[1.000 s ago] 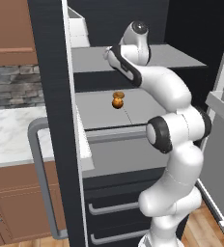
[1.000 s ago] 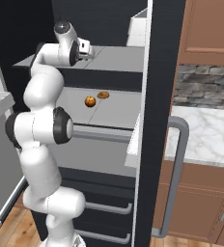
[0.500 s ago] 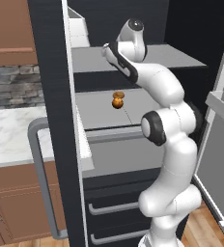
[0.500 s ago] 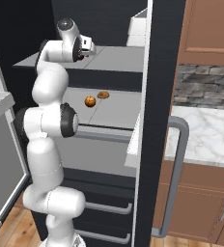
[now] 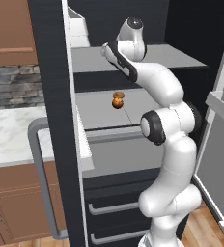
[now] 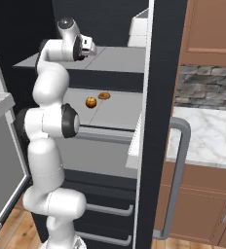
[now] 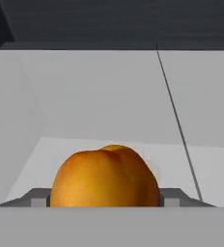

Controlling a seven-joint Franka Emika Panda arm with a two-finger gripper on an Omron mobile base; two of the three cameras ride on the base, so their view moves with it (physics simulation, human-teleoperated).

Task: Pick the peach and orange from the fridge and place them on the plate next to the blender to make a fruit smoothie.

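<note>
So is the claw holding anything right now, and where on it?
It looks so: in the hand view the round reddish-orange peach with the yellow patch sits between the claw fingers, gripped at its two sides, though the contact itself is hidden.

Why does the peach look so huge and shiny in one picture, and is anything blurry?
Hand view: the peach sits right at the camera, so it looms large, evenly lit with a soft yellow sheen, edges slightly soft. Left base view: the orange is small but crisp, on a flat-lit fridge shelf with no glare.
</note>
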